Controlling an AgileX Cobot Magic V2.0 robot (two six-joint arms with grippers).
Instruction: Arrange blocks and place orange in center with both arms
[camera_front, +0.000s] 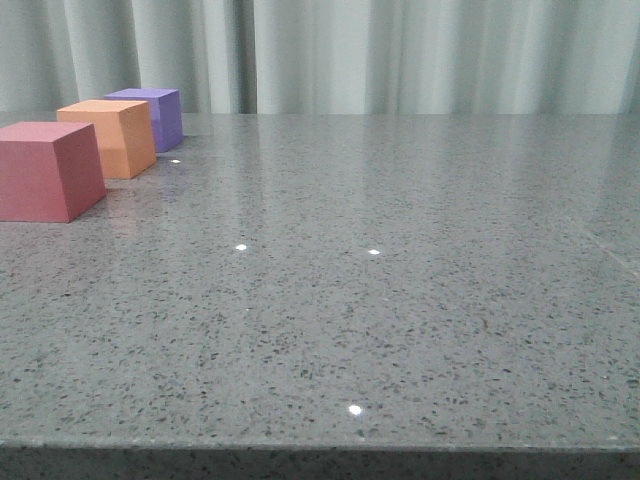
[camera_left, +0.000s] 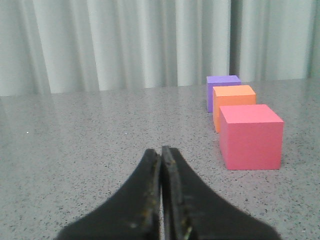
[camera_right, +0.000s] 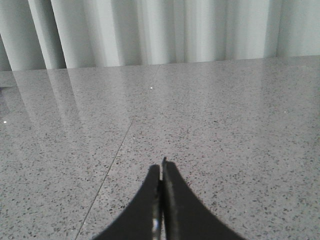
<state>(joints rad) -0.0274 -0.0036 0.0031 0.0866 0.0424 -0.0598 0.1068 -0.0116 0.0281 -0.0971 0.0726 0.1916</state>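
Three cubes stand in a row at the table's far left: the dull red cube (camera_front: 45, 170) nearest, the orange cube (camera_front: 112, 137) behind it, the purple cube (camera_front: 152, 116) farthest. In the left wrist view the red cube (camera_left: 251, 137), the orange cube (camera_left: 233, 98) and the purple cube (camera_left: 221, 86) line up ahead and to one side of my left gripper (camera_left: 161, 150), which is shut and empty, a short way from the red cube. My right gripper (camera_right: 162, 167) is shut and empty over bare tabletop, with no cube in its view. Neither gripper shows in the front view.
The glossy grey speckled stone tabletop (camera_front: 380, 290) stretches to a pale curtain (camera_front: 400, 50) at the back. A thin seam (camera_right: 112, 160) runs across the stone beside my right gripper. The table's front edge (camera_front: 320, 445) is close to the front camera.
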